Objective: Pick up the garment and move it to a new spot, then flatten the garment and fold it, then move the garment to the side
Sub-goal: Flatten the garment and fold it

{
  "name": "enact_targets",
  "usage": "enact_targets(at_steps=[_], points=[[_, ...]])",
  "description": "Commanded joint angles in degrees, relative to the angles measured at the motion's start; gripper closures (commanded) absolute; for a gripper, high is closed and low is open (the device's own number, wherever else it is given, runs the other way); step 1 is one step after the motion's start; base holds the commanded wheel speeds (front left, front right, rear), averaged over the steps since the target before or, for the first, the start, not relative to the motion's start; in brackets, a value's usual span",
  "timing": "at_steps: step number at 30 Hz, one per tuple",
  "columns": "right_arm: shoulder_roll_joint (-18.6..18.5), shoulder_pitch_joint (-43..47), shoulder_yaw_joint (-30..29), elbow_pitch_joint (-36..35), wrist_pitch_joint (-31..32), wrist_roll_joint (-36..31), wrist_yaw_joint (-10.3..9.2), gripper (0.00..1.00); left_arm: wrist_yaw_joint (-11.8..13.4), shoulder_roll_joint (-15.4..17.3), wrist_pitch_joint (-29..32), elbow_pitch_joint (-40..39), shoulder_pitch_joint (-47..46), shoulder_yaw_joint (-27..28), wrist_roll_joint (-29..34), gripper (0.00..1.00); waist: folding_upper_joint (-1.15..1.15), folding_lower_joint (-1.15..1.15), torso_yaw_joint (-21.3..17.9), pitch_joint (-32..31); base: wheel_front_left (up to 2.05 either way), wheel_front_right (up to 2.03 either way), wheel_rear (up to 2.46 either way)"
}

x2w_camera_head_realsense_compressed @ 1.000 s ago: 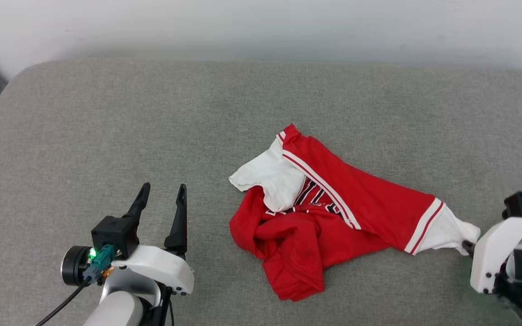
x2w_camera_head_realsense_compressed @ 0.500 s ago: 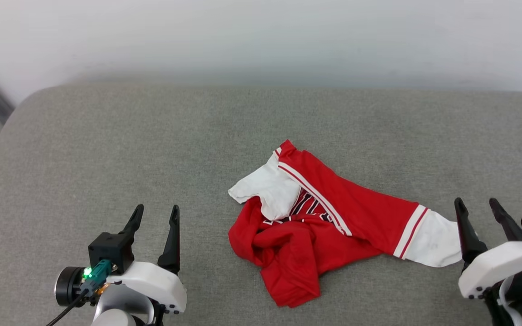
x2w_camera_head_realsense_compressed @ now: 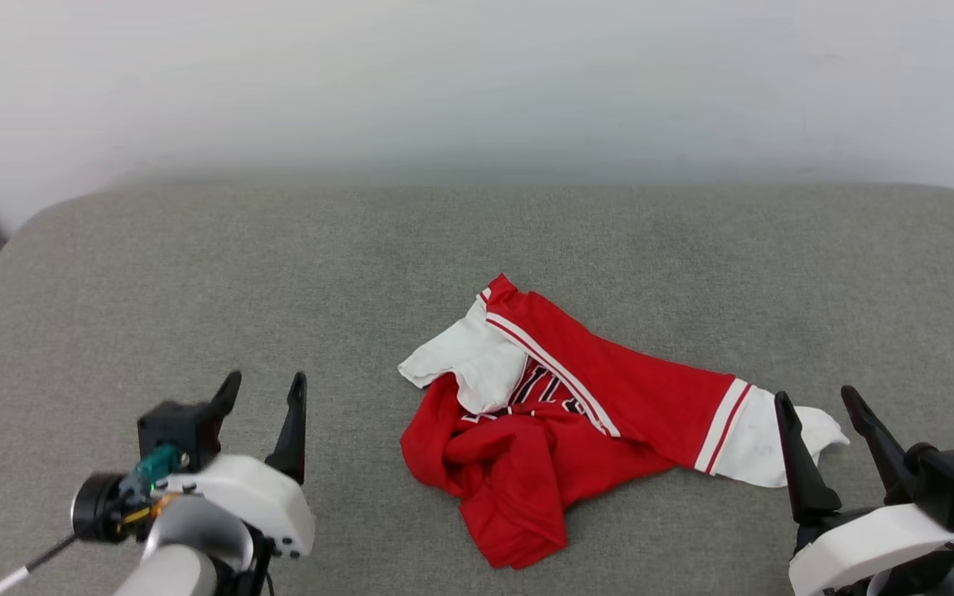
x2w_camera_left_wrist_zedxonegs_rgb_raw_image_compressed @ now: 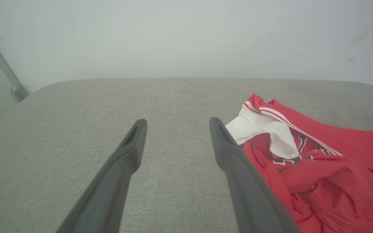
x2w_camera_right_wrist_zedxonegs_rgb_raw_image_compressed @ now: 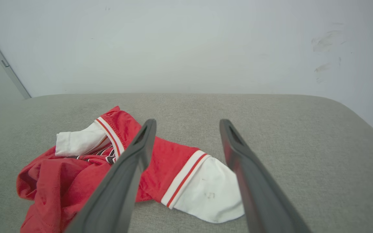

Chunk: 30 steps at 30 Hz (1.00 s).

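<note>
- Work surface: a grey woven-fabric cushion with rounded corners (x2w_camera_head_realsense_compressed: 195, 273), set against a plain white wall (x2w_camera_head_realsense_compressed: 444, 83).
- Task item: the crumpled red jersey-style T-shirt with white short sleeves and red-and-white striped trim (x2w_camera_head_realsense_compressed: 609, 397) lies on the cushion, right of centre in the head view and nearer the front edge than the wall.
- Garment condition: unfolded and bunched. The red body is heaped at the front, and black white-outlined chest lettering (x2w_camera_head_realsense_compressed: 547, 389) shows only in part.
- Far sleeve: one white sleeve (x2w_camera_head_realsense_compressed: 464, 360) is folded over the chest area on the side toward the left arm.
- Near sleeve: the other white sleeve (x2w_camera_head_realsense_compressed: 746, 447) lies flat on the cushion, stretched out toward the right arm.
- Left gripper (x2w_camera_head_realsense_compressed: 265, 382): fingers spread wide, nothing between them. It sits well apart from the garment, over bare cushion.
- Right gripper (x2w_camera_head_realsense_compressed: 816, 397): fingers spread wide, no fabric between them. In the right wrist view the outstretched sleeve lies on the cushion below the gap between the two fingers — contact with the cloth cannot be confirmed.
- Wall: faint scuff marks (x2w_camera_right_wrist_zedxonegs_rgb_raw_image_compressed: 322, 42) show on the right side in the right wrist view.
</note>
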Motion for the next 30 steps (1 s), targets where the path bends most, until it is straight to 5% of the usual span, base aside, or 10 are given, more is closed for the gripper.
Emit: enact_targets(at_steps=[1,9,18,30], points=[[0.35,-0.16,0.22,-1.14,0.05,-0.21,-0.04,0.0,-0.57,0.71,0.69,-0.37,-3.01,0.15,0.41,0.0,0.0,0.01,-0.7,1.46,0.0,0.0,0.0],[1.08,-4.55,1.23,-4.91,-0.7,-0.4,-0.04,0.0,-7.17,0.88,9.36,3.58,-18.52,-1.46,-1.51,0.0,0.0,0.01,-3.68,10.13,0.0,0.0,0.0],[1.33,-8.0,1.78,-3.64,-2.05,-0.81,-0.04,0.0,-17.02,2.91,28.54,12.0,-32.5,-4.82,-7.75,0.0,0.0,0.01,-7.13,17.74,0.0,0.0,0.0],[1.32,-9.86,1.89,0.37,-4.5,1.86,-0.04,0.0,-20.81,4.31,48.31,20.2,-33.89,-11.07,-13.25,0.0,0.0,0.01,-10.29,21.29,0.0,0.0,0.0]])
